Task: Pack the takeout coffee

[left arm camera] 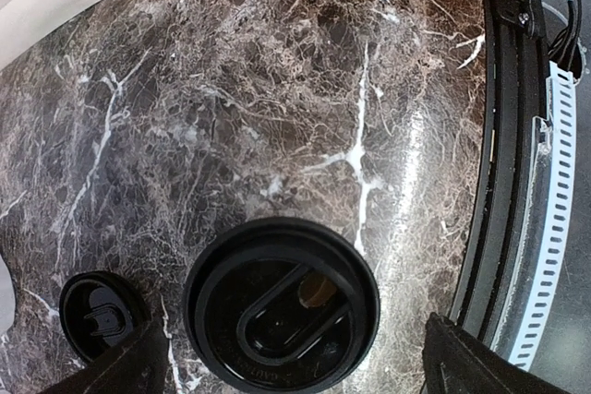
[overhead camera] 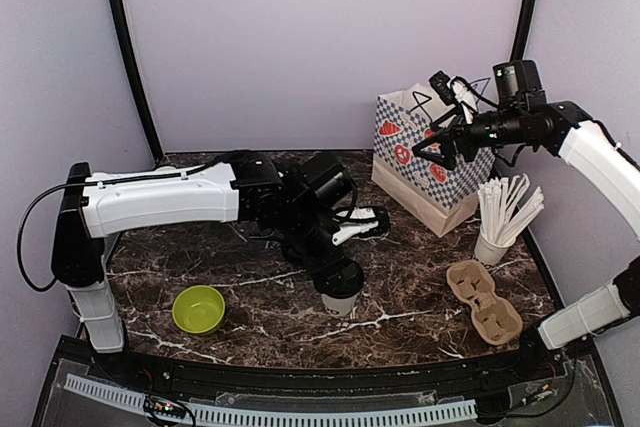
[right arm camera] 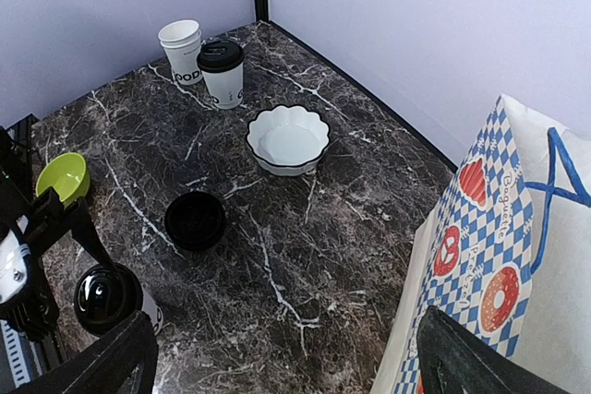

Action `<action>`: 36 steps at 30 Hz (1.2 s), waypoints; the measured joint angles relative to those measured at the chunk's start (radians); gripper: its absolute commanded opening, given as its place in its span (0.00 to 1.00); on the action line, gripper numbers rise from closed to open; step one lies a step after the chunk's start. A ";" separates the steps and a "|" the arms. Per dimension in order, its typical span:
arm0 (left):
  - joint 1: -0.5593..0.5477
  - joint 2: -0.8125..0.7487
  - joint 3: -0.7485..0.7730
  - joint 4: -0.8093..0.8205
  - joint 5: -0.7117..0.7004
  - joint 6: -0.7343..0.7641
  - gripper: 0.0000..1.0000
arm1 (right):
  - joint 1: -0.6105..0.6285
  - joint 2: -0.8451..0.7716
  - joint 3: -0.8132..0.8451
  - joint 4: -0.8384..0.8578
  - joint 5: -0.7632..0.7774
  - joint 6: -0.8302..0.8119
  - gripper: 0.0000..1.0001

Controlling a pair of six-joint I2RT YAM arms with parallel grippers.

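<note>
A white coffee cup with a black lid point(overhead camera: 340, 285) stands at the table's front middle. It shows at the bottom middle of the left wrist view point(left arm camera: 280, 302) and shows in the right wrist view point(right arm camera: 109, 297). My left gripper point(overhead camera: 333, 252) is open just above it, its fingers point(left arm camera: 120, 366) on either side of the lid. A second lidded cup point(right arm camera: 222, 69) and an unlidded printed cup point(right arm camera: 181, 48) stand at the far corner. A loose black lid point(right arm camera: 195, 220) lies on the table. My right gripper point(overhead camera: 432, 147) is open and empty, high beside the checked paper bag point(overhead camera: 430, 162).
A white scalloped bowl point(right arm camera: 288, 138) sits mid-table. A green bowl point(overhead camera: 198, 308) lies front left. A cardboard cup carrier point(overhead camera: 484, 300) and a white cup of straws point(overhead camera: 497, 217) stand at the right. The bag point(right arm camera: 489, 256) stands back right. Black rail at the near edge point(left arm camera: 517, 182).
</note>
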 measured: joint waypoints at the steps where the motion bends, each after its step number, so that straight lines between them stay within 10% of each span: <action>1: 0.000 0.003 0.000 0.000 -0.002 0.000 0.99 | 0.000 0.000 0.000 0.000 0.000 -0.001 0.99; 36: 0.023 0.070 0.023 -0.014 0.000 -0.059 0.65 | 0.000 0.000 -0.011 -0.007 -0.025 -0.005 0.99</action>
